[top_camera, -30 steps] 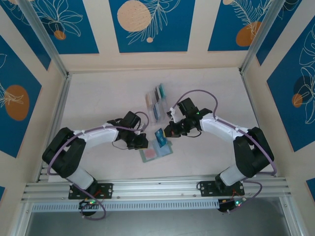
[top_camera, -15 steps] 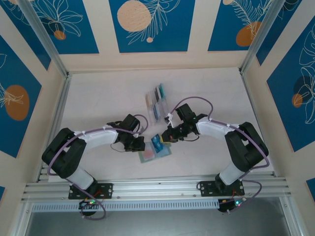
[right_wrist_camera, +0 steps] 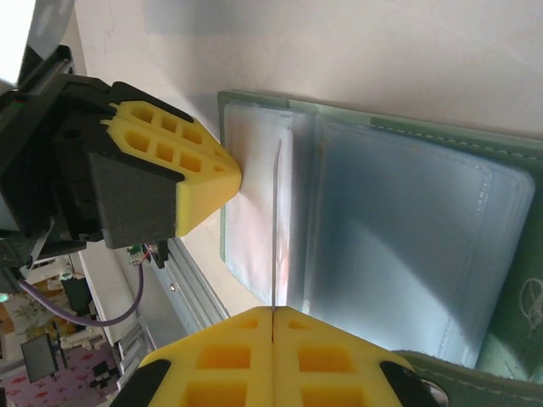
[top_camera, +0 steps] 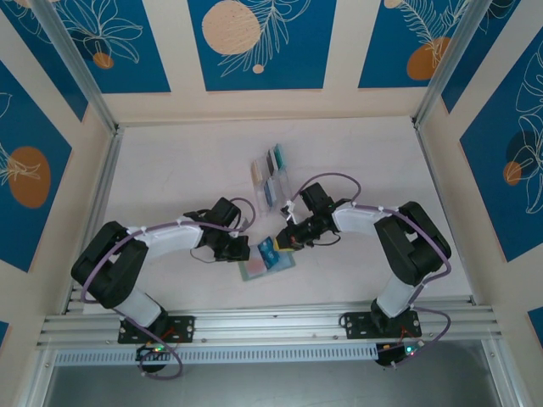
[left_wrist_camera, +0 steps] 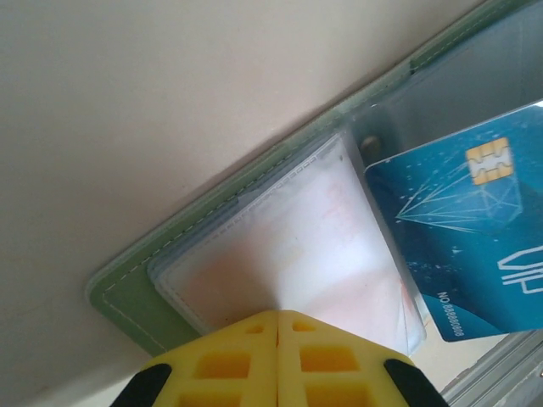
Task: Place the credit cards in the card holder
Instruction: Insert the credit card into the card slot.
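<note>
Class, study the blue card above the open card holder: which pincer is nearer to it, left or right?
Right. The right pincer is shut on the blue card, gripping its edge. The left pincer sits shut over the card holder, beside the card.

My pale table (top_camera: 170, 170) sits boxed in by cream walls (top_camera: 254, 103) with blue leaf-and-orange-disc panels (top_camera: 280, 51); aluminium rails (top_camera: 271, 325) run along its near edge and up the back corners, evenly lit

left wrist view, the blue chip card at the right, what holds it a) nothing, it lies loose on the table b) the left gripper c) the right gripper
c, the right gripper is shut on the blue chip card, which stands edge-on over the open card holder.
</note>
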Controlling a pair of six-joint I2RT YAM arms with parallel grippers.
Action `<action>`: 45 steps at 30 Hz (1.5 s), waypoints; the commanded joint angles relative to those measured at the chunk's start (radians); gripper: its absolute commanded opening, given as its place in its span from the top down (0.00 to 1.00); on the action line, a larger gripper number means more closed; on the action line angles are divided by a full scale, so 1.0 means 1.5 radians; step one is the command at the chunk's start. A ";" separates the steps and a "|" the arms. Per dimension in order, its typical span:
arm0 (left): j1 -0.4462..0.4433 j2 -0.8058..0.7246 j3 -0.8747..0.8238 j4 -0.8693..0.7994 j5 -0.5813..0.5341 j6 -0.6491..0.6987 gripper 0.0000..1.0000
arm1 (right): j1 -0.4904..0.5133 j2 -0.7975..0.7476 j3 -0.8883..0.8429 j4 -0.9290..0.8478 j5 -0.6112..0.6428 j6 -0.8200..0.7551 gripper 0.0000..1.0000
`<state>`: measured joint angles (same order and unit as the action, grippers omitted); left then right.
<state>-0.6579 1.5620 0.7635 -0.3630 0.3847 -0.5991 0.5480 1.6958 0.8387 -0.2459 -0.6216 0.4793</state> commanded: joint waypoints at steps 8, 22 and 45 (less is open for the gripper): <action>-0.004 0.017 -0.037 -0.045 -0.044 0.009 0.94 | 0.009 0.024 -0.011 0.002 -0.026 -0.004 1.00; -0.003 0.021 -0.044 -0.034 -0.040 0.004 0.94 | 0.017 0.027 -0.020 -0.019 -0.018 -0.003 1.00; -0.003 0.022 -0.054 -0.024 -0.038 0.001 0.95 | 0.016 -0.029 -0.076 -0.050 -0.016 0.008 1.00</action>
<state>-0.6571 1.5524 0.7406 -0.3256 0.3920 -0.5995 0.5659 1.6772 0.7418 -0.2844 -0.6327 0.4801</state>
